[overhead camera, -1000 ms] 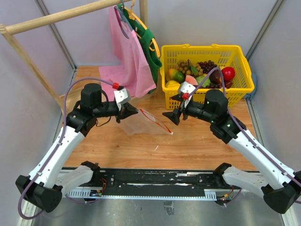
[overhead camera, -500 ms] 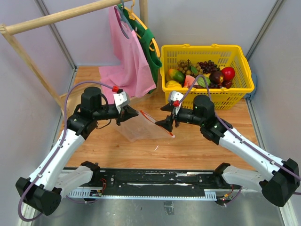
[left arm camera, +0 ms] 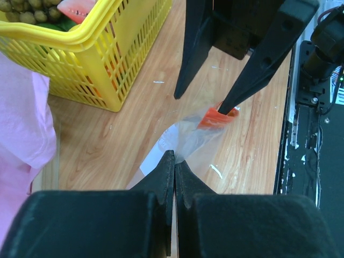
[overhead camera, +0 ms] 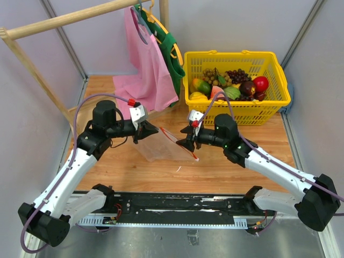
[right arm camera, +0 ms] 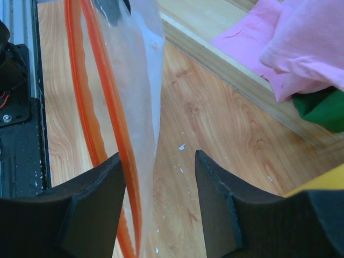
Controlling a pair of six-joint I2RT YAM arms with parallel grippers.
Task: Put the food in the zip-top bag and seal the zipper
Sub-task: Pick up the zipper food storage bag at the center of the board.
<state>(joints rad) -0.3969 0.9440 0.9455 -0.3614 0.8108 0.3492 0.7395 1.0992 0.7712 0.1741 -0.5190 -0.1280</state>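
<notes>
Stock seen from beside the rig, each place given from the yellow basket.

- Table [overhead camera: 226,161], one: bare wood, under the basket and everything else.
- Wooden rail [overhead camera: 70,19], one: slants up and away to the left of the basket.
- Arms, two: left arm [overhead camera: 70,172] and right arm [overhead camera: 274,164], both reaching in from in front of the basket.
- Cloth bags, two: pink bag [overhead camera: 148,75] and green bag [overhead camera: 176,59], hung on the rail just left of the basket, the green one nearer to it.
- Yellow basket [overhead camera: 236,53], one: plastic, latticed, at the back right of the table.
- Zip-top bag [overhead camera: 158,148], one: clear, in front of the basket and to its left, held up off the wood between the two arms, with no food in it.
- Food: all heaped inside the basket, including one red fruit [overhead camera: 261,83] at its right end. The pieces overlap, so I cannot give a sure count.
- Grape bunches, two: one green [overhead camera: 210,75] and one dark [overhead camera: 236,74], in the same heap.
- Left gripper [left arm camera: 174,161], one: jaws pressed together, clamped on the bag's corner at the left end of the zipper.
- Right gripper [right arm camera: 159,156], one: jaws apart, with the bag's edge standing in the gap beside one finger, not pinched.
- Zipper [left arm camera: 215,117], one: a red-orange strip along the bag's edge on the basket side, one right fingertip touching it.
</notes>
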